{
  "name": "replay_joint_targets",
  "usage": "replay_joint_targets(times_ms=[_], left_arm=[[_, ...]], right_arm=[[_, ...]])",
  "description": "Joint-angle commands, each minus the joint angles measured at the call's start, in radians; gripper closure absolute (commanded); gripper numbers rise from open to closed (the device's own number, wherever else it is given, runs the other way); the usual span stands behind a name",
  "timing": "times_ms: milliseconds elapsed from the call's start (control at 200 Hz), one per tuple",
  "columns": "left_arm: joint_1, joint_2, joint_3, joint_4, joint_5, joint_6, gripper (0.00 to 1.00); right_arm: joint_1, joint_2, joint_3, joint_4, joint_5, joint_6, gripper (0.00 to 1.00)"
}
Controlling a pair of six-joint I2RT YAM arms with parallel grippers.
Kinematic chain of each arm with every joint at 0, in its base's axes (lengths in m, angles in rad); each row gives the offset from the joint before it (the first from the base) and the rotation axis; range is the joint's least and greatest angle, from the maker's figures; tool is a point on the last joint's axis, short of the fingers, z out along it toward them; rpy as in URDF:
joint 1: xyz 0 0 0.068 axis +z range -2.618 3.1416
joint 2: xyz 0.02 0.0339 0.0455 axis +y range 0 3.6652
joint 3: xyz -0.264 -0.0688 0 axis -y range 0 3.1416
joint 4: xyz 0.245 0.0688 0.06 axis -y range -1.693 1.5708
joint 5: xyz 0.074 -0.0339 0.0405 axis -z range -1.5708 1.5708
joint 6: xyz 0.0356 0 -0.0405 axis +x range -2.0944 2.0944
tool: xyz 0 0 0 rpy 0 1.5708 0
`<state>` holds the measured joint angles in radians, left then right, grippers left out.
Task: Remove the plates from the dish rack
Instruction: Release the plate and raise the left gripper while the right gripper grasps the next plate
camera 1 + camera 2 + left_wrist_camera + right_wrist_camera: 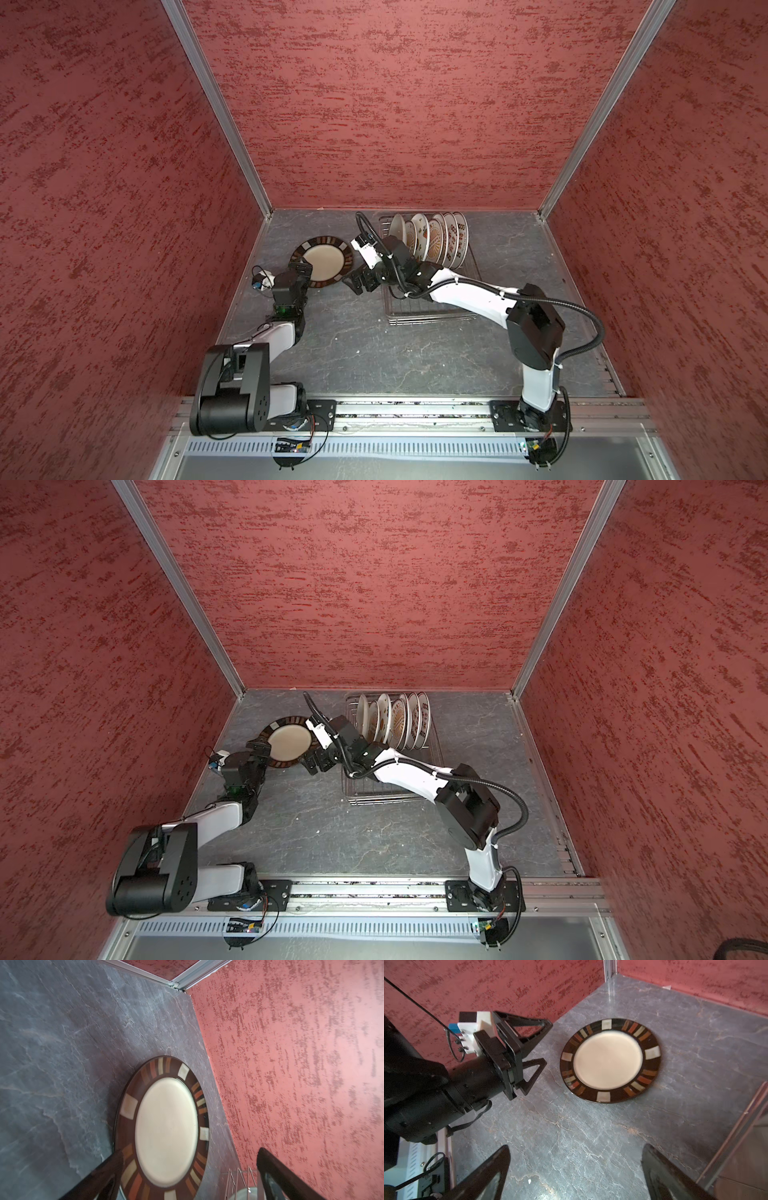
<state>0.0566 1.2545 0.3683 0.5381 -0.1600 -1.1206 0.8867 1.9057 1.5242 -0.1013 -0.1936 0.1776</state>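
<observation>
A dark-rimmed plate [322, 261] [289, 742] with a cream centre lies flat on the grey table, left of the dish rack [428, 309] [374, 791]. Several patterned white plates [432, 239] [395, 721] stand upright in the rack's far end. My left gripper [301, 268] [547, 1042] is open just off the flat plate's near-left rim, holding nothing. In the left wrist view that plate [166, 1130] fills the space ahead of the left gripper [190, 1152]. My right gripper [353, 284] [576, 1147] hangs open over bare table between the flat plate [609, 1059] and the rack.
Red textured walls [395, 104] close in the table on three sides, with aluminium posts in the back corners. The arms' mounting rail [415, 411] runs along the front edge. The right forearm lies across the rack's near half.
</observation>
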Motion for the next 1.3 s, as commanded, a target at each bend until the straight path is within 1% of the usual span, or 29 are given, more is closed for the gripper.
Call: replay_joint_targets(times_ms=[0,50,95,185,230,281,316,356,401,461,576,696,817,902,1012,1127,1137,1212,1263,1298], left_arm=[[-0.005,-0.112,-0.024,-0.128,-0.004,0.024,0.01],[-0.01,-0.173,-0.026,-0.165,0.009,0.042,0.01],[-0.016,-0.221,-0.027,-0.181,0.044,0.06,0.01],[-0.022,-0.293,-0.029,-0.19,0.145,0.08,0.01],[-0.026,-0.324,-0.025,-0.197,0.204,0.095,0.01],[-0.033,-0.351,-0.014,-0.208,0.267,0.114,0.01],[-0.043,-0.368,-0.01,-0.203,0.309,0.125,0.01],[-0.058,-0.384,-0.009,-0.181,0.352,0.139,0.01],[-0.088,-0.399,-0.008,-0.157,0.385,0.152,0.01],[-0.144,-0.422,0.002,-0.127,0.421,0.206,0.01],[-0.292,-0.462,0.073,-0.217,0.4,0.324,0.01],[-0.426,-0.494,0.107,-0.249,0.361,0.397,0.01],[-0.5,-0.498,0.115,-0.246,0.352,0.429,0.0],[-0.515,-0.467,0.116,-0.23,0.375,0.436,0.01],[-0.518,-0.442,0.12,-0.225,0.405,0.448,0.01],[-0.524,-0.444,0.099,-0.196,0.389,0.456,0.01],[-0.525,-0.444,0.097,-0.193,0.388,0.455,0.01],[-0.525,-0.441,0.078,-0.167,0.378,0.447,0.01],[-0.526,-0.434,0.071,-0.157,0.367,0.433,0.01],[-0.527,-0.434,0.07,-0.178,0.335,0.416,0.01]], right_arm=[[0.006,-0.085,-0.008,-0.015,0.05,-0.027,0.01],[0.006,-0.119,-0.031,-0.012,0.088,-0.02,0.01],[0.006,-0.153,-0.057,-0.004,0.12,-0.017,0.01],[0.005,-0.247,-0.126,0.0,0.113,-0.013,0.01],[0.005,-0.32,-0.172,-0.011,0.102,-0.02,0.01],[0.004,-0.429,-0.268,0.037,0.108,-0.02,0.01],[0.005,-0.515,-0.345,0.087,0.137,-0.013,0.01],[0.004,-0.602,-0.438,0.158,0.203,0.014,0.01],[0.003,-0.685,-0.518,0.213,0.286,0.042,0.01],[-0.003,-0.766,-0.579,0.242,0.345,0.041,0.01],[-0.012,-0.834,-0.608,0.211,0.442,0.044,0.01],[-0.038,-0.816,-0.594,0.19,0.476,0.041,0.01],[-0.077,-0.744,-0.555,0.183,0.44,0.049,0.02],[-0.089,-0.67,-0.501,0.167,0.451,0.055,0.05],[-0.091,-0.565,-0.41,0.127,0.522,0.075,0.08],[-0.092,-0.458,-0.293,0.05,0.59,0.086,0.16],[-0.092,-0.432,-0.28,0.039,0.598,0.087,0.16],[-0.092,-0.346,-0.195,-0.024,0.634,0.094,0.27],[-0.094,-0.294,-0.143,-0.06,0.651,0.101,0.27],[-0.094,-0.264,-0.11,-0.081,0.663,0.106,0.29]])
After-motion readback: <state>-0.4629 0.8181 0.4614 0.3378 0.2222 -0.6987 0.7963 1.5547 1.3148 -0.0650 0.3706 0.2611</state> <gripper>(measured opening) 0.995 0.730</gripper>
